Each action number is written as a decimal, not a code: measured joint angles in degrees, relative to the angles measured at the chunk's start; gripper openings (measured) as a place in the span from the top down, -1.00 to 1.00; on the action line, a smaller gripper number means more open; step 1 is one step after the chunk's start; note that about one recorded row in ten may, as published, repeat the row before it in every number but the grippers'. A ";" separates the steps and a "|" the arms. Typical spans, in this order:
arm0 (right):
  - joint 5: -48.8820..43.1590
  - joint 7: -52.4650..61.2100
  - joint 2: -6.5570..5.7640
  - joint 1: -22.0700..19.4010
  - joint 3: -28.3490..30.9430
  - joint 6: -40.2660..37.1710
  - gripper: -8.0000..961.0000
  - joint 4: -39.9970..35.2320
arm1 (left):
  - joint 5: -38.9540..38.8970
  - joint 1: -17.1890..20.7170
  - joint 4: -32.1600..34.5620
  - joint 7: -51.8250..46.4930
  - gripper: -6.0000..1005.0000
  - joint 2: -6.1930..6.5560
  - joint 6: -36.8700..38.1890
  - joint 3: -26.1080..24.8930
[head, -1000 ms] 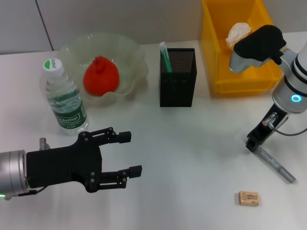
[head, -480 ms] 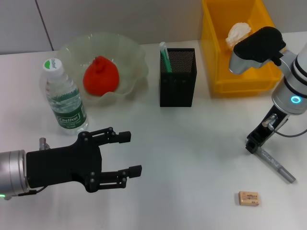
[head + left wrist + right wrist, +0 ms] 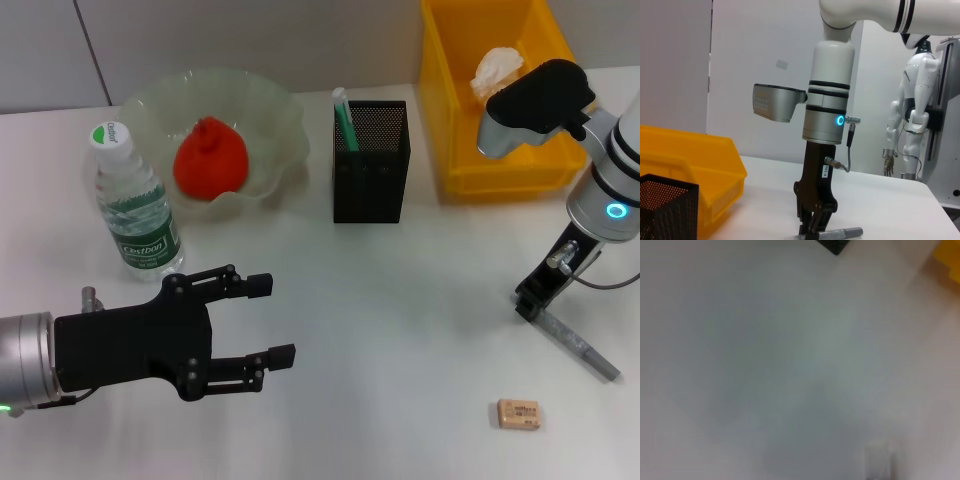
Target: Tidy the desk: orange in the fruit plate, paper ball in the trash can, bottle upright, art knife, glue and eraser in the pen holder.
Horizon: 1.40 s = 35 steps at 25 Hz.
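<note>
The right tool (image 3: 530, 305), at the right of the frame, is down on one end of the gray art knife (image 3: 575, 345), its tips closed narrow on it. The knife lies flat on the white tabletop (image 3: 400, 330). It looks thin, hard, light and a bit slippery, so holding near the middle seems best. The left tool (image 3: 268, 320) waits wide, lower left. I count one knife, one eraser (image 3: 519, 414), one pen holder (image 3: 371, 160), one orange, one bottle (image 3: 130, 200).
</note>
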 joint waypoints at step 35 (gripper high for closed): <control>58.14 -38.04 -0.24 -10.33 21.09 9.01 0.70 -9.62 | -0.09 -0.10 -0.04 0.00 -0.59 0.01 0.01 0.00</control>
